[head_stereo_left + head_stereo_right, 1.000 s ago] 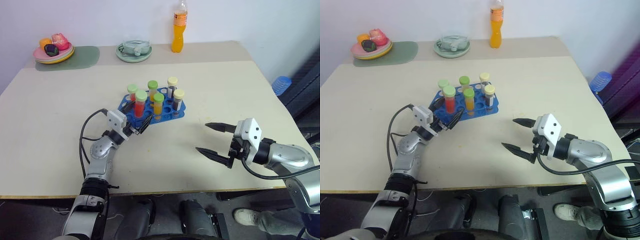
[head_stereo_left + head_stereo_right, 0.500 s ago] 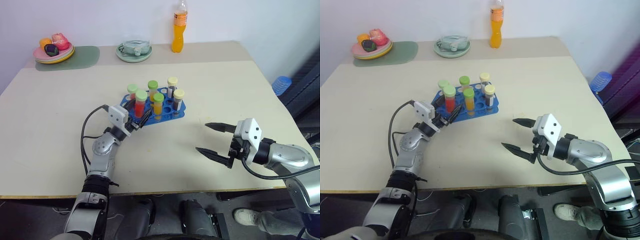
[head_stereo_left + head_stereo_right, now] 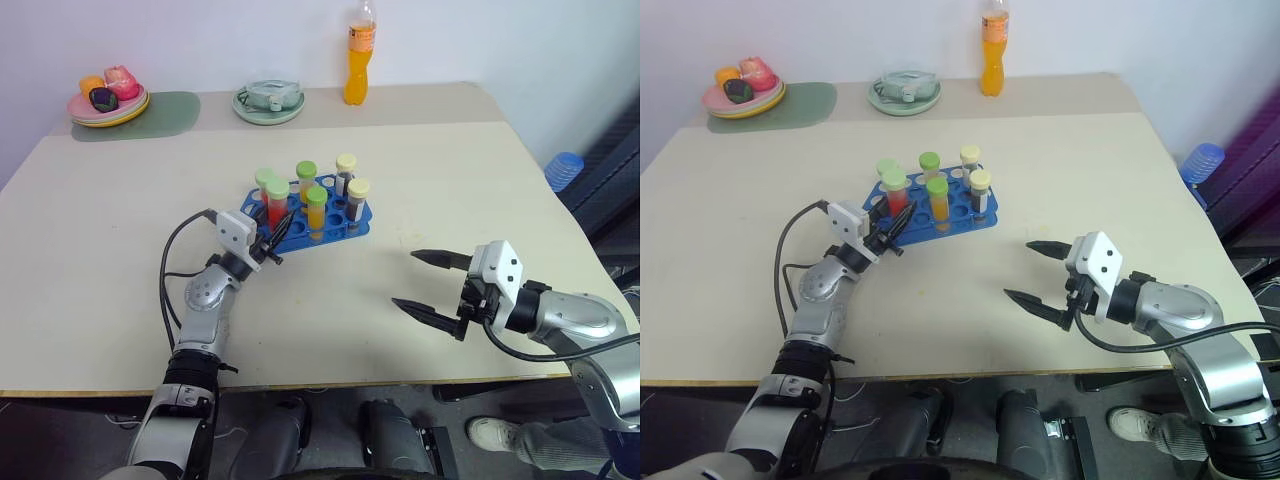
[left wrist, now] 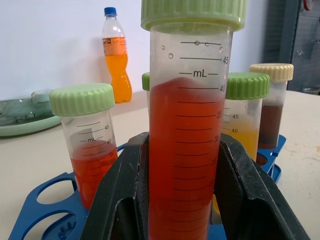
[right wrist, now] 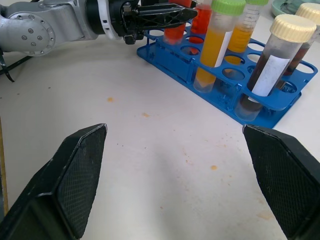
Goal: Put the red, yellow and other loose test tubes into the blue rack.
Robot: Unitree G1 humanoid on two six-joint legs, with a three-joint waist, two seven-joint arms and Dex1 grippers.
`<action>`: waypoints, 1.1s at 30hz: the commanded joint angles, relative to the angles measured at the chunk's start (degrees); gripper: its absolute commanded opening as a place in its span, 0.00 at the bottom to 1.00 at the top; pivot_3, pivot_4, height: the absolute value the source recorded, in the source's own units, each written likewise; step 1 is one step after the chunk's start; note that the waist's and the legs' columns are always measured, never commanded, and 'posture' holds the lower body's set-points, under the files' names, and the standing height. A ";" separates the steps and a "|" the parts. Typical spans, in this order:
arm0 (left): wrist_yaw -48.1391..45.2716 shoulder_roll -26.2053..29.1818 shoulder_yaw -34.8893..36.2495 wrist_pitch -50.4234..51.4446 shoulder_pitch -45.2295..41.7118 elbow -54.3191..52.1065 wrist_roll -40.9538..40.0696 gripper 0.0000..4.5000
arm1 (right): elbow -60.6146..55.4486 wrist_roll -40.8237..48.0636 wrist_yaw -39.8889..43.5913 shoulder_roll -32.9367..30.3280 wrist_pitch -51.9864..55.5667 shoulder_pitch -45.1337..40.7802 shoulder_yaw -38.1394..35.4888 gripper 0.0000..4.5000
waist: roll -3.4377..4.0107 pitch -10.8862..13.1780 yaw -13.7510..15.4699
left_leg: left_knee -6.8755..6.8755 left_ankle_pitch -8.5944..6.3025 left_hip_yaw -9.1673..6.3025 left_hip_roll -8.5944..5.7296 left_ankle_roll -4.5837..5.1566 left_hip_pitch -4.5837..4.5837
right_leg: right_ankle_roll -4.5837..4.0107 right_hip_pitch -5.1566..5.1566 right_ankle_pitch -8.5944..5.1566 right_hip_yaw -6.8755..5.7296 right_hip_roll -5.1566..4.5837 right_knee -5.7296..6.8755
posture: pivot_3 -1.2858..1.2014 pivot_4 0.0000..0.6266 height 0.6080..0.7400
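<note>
My left gripper was clamped on the red tube standing in the blue rack's near-left corner; pulling away unreleased risked dragging the rack. My right gripper hung wide open, empty.

Blue rack of capped tubes mid-table, left pincer at its near-left tube, right pincer spread.

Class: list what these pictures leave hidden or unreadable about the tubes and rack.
- Red tube: base cut off by the left wrist view's edge and flanked by the left tool's fingers.
- Rack: near-left corner behind the left tool, head views.
- Brown tube: label too small to read.
</note>
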 commanded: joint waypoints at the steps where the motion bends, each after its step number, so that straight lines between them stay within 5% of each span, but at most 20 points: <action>1: 0.47 -0.41 0.42 -1.14 -1.11 -0.89 -0.05 0.37 | -2.08 0.84 0.01 0.11 -0.79 -0.11 -1.26 1.00 | 0.00 0.00 0.00 | 0.00 0.00 0.00 0.00 0.00 0.00 | 0.00 0.00 0.00 0.00 0.00 0.00 | 0.52 0.24 1.00; 5: -0.82 -1.12 1.02 1.13 -0.75 -1.98 -2.98 0.37 | -1.86 0.79 0.13 0.18 -0.93 -0.24 -1.13 1.00 | 0.00 0.00 0.00 | 0.00 0.00 0.00 0.00 0.00 0.00 | 0.00 0.00 0.00 0.00 0.00 0.00 | 0.52 0.24 1.00; 10: -0.77 -0.89 0.99 1.95 -0.49 -2.67 -2.76 0.75 | -1.92 0.70 0.00 0.44 -0.95 -0.33 -0.78 1.00 | 0.00 0.00 -0.02 | 0.00 0.00 0.00 0.00 0.00 0.00 | 0.00 0.00 0.00 0.00 0.00 0.00 | 0.52 0.24 1.00; 24: -1.41 -0.29 0.98 1.45 1.75 -5.22 -2.49 0.75 | -2.40 0.76 -0.38 0.83 -0.80 0.24 -0.69 1.00 | 0.00 0.00 -0.04 | -0.01 0.00 0.00 0.00 0.00 0.00 | 0.00 0.00 0.00 0.00 0.00 0.00 | 0.52 0.24 1.00; 33: -2.55 5.28 1.68 8.20 8.27 -12.71 -3.92 0.75 | -2.61 0.81 -0.72 1.16 -0.90 1.47 -0.65 1.00 | 0.01 0.00 -0.09 | -0.03 -0.01 0.00 0.01 0.01 0.00 | 0.00 -0.01 0.00 0.01 0.01 0.01 | 0.52 0.24 1.00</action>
